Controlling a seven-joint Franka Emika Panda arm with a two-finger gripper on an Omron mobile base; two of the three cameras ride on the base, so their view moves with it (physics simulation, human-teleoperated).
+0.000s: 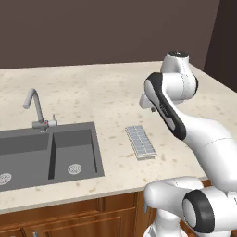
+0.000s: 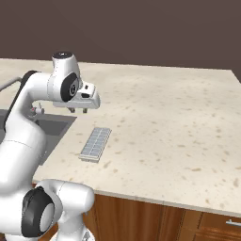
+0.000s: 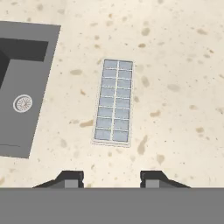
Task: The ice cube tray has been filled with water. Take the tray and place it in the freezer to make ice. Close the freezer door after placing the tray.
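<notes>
Ice cube tray flat on speckled beige worktop, just right of dark grey double sink, apart from it, near front edge. Cells face up, two columns. End effector raised above worktop, over tray, not touching; points downward. In hand view, fingertips parted, gap empty, tray lying ahead between them on bare worktop. Grey faucet upright behind sink. Wooden cabinet fronts below worktop.
</notes>
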